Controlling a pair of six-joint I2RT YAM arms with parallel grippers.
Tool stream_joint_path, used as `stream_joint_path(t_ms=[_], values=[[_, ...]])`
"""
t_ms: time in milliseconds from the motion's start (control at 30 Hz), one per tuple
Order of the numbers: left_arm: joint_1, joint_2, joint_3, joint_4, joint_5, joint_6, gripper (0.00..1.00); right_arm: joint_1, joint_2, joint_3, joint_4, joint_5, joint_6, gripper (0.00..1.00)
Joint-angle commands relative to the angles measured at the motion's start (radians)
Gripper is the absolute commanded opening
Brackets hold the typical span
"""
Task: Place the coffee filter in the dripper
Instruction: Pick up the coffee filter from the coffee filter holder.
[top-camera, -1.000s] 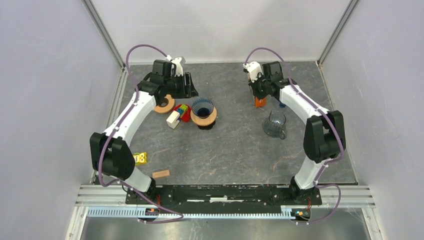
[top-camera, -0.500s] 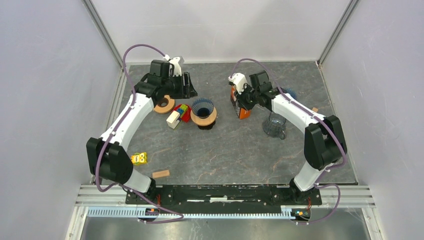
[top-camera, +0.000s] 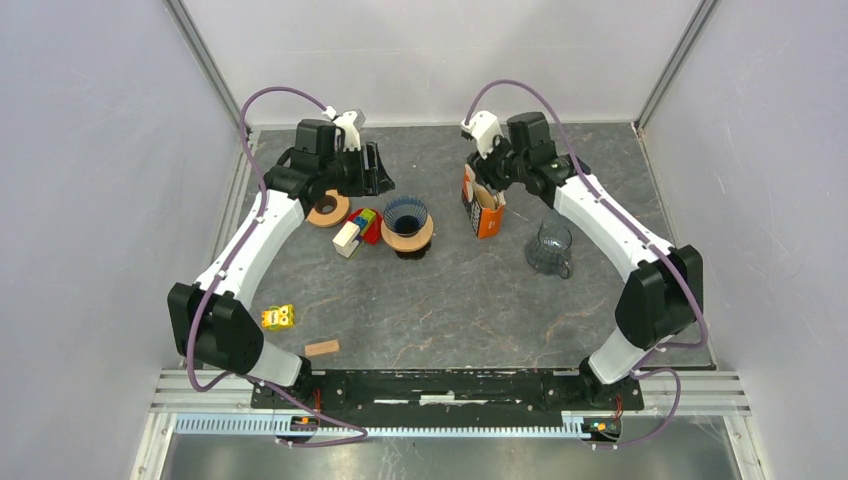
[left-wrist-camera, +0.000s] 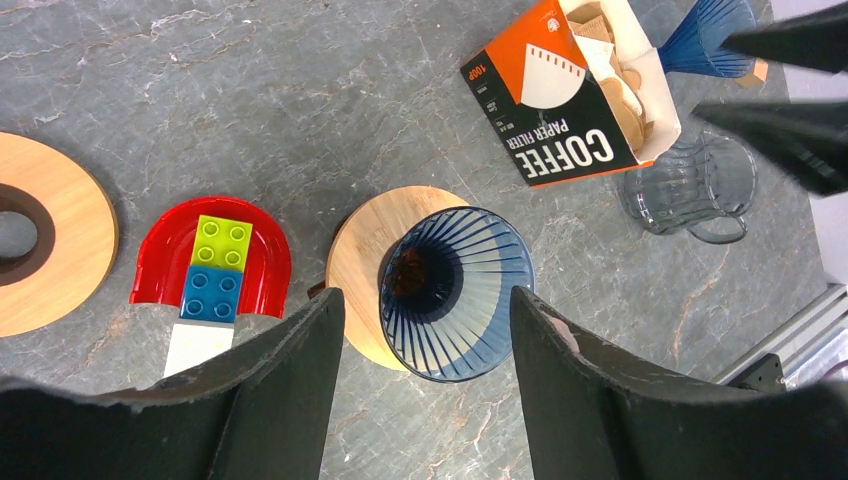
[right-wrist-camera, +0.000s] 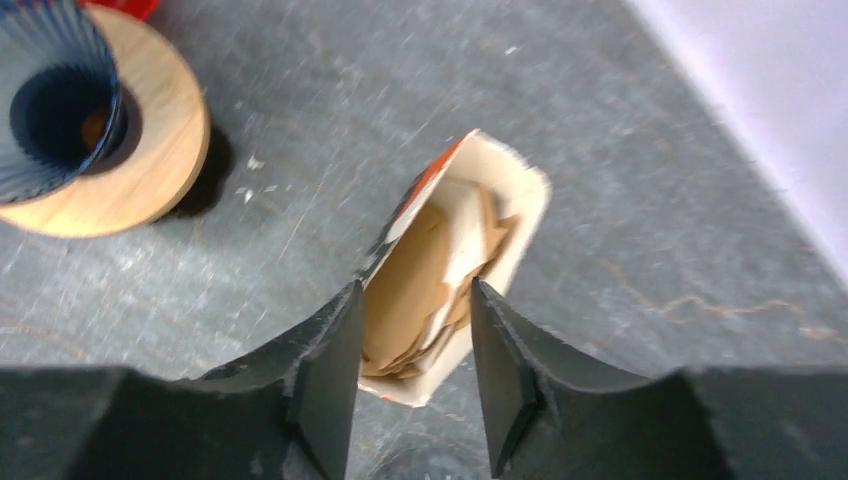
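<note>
The dripper (top-camera: 406, 217), a blue ribbed cone on a round wooden base, stands mid-table; in the left wrist view the dripper (left-wrist-camera: 455, 293) shows an empty inside. My left gripper (left-wrist-camera: 425, 297) hangs open above it; from the top, the left gripper (top-camera: 376, 172) sits behind and to the dripper's left. An orange coffee filter box (top-camera: 486, 213) stands upright just right of the dripper. Brown coffee filters (right-wrist-camera: 412, 275) fill its open top. My right gripper (right-wrist-camera: 416, 288) is open straight above that opening, with nothing between its fingers.
A glass jug (top-camera: 550, 249) stands right of the box. Behind the jug, a second blue cone (left-wrist-camera: 712, 38). A wooden ring (top-camera: 328, 209) and a red plate with toy bricks (left-wrist-camera: 213, 262) lie left of the dripper. A yellow block (top-camera: 279, 317) and a wooden block (top-camera: 322, 347) sit front left.
My right gripper carried the filter box leftward from the back right, then opened and rose above it. The box now stands by the dripper. My left arm barely moved.
</note>
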Motion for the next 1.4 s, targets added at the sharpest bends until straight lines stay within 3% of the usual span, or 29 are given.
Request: stream_joint_path(t_ms=[0,267,1033,1367], values=[[0.003,-0.034,-0.002,0.039,-0.001,0.034,0.68,0.001,0.002,0.116,-0.033,0.127,-0.001,0.45],[0.004,-0.039,-0.002,0.043,-0.006,0.039,0.69,0.004,0.094,0.155,-0.055,0.152,-0.009,0.34],[0.004,-0.059,-0.046,0.077,0.027,0.025,0.69,0.035,0.249,0.146,-0.06,0.278,-0.052,0.37],[0.004,-0.067,-0.058,0.087,0.03,0.023,0.69,0.039,0.264,0.146,-0.072,0.279,-0.06,0.28]])
